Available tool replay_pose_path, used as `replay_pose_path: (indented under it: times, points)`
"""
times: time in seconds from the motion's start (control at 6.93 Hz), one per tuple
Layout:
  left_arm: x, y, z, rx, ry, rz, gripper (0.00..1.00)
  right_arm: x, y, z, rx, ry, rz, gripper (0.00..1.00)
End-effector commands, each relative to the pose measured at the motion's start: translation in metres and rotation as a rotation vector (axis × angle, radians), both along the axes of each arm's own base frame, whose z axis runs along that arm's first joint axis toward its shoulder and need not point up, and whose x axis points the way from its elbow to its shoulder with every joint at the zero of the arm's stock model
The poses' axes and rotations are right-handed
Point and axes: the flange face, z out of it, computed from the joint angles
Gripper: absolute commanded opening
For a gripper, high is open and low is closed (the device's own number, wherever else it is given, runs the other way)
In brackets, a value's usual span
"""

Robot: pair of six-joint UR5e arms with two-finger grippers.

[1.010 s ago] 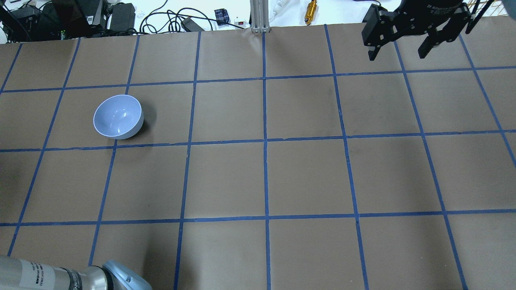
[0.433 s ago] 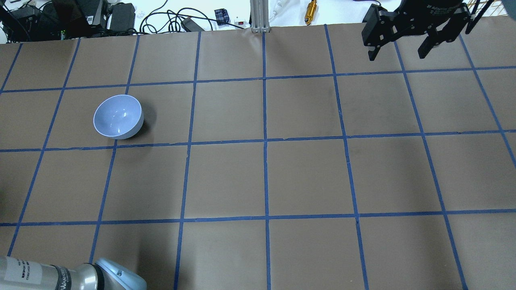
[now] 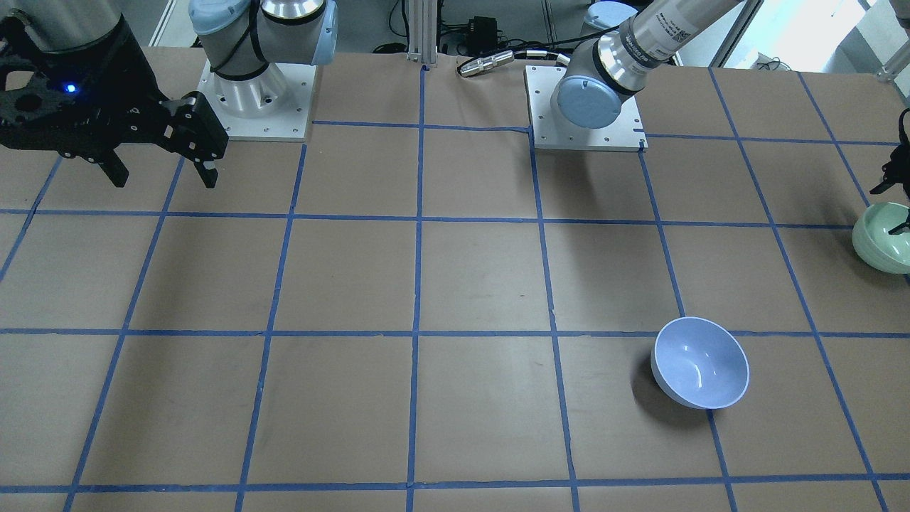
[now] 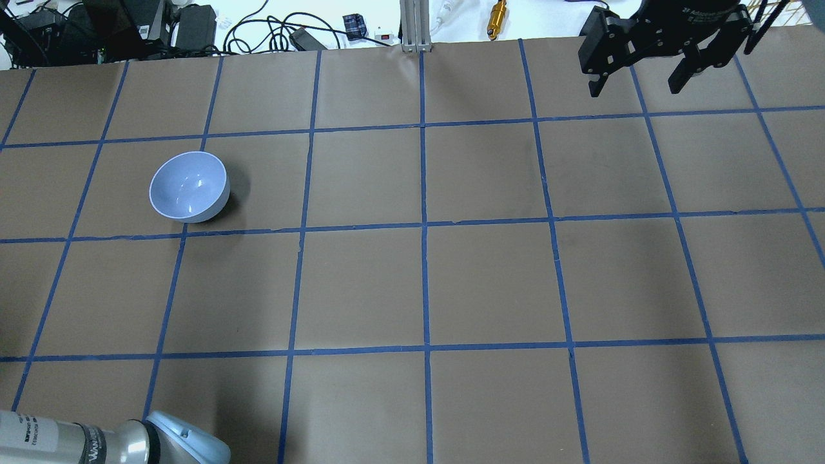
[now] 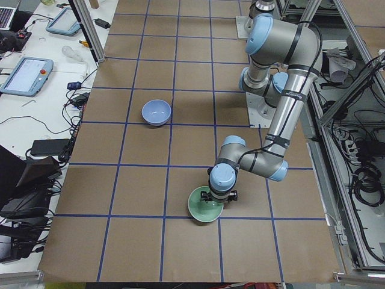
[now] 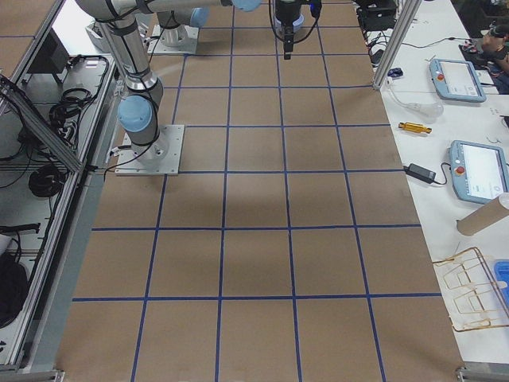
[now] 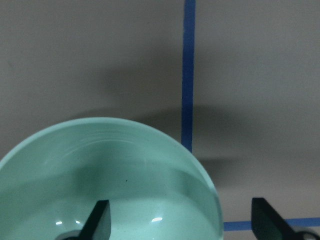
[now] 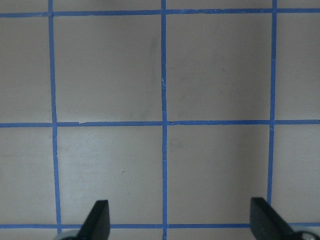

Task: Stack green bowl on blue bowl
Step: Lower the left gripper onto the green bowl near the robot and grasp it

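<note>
The green bowl (image 7: 105,180) stands upright near the table's left end, also in the exterior left view (image 5: 205,209) and at the front-facing view's right edge (image 3: 884,247). My left gripper (image 7: 180,220) is open and straddles its rim, one finger (image 7: 100,220) inside the bowl and the other outside; it also shows in the exterior left view (image 5: 218,197). The blue bowl (image 4: 189,187) stands upright and empty farther across the table (image 3: 701,363) (image 5: 156,112). My right gripper (image 4: 635,87) is open and empty, high over the far right (image 3: 163,178). The green bowl is outside the overhead view.
Cables and electronics (image 4: 193,26) lie beyond the table's far edge. The arms' base plates (image 3: 586,107) (image 3: 256,99) sit at the robot's side. Tablets (image 5: 27,75) lie on a side bench. The left arm's elbow (image 4: 180,441) juts in at the near left.
The left arm's elbow has slid a little left in the overhead view. The blue bowl and the right gripper have stayed put.
</note>
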Motion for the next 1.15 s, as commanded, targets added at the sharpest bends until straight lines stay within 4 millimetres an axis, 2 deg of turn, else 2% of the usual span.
replay_pose_path:
  times: [0.0,0.14,0.29,0.58,0.72,0.87,1.01]
  points:
    - [0.007,0.000,-0.010,-0.007,-0.027,-0.011,1.00,0.000,0.000,-0.001,0.001,0.000,0.000,1.00]
    - [0.009,0.002,-0.013,-0.008,-0.022,-0.029,1.00,0.000,0.000,0.000,0.000,0.000,0.000,1.00]
    - [0.007,0.002,-0.021,-0.006,-0.007,-0.042,0.93,0.000,0.000,-0.001,0.001,0.000,0.002,1.00]
    - [0.005,0.003,-0.030,-0.002,0.008,-0.046,0.93,0.000,0.000,-0.001,0.001,0.000,0.002,1.00]
    - [0.006,0.003,-0.030,-0.005,0.000,-0.048,0.88,0.000,0.000,0.000,-0.001,-0.001,0.000,1.00]
    - [0.008,0.002,-0.027,-0.009,-0.007,-0.049,0.61,0.000,0.000,-0.001,0.001,0.000,0.000,1.00]
    - [0.008,0.002,-0.027,-0.010,-0.008,-0.049,0.28,0.000,0.000,-0.001,0.001,0.000,0.000,1.00]
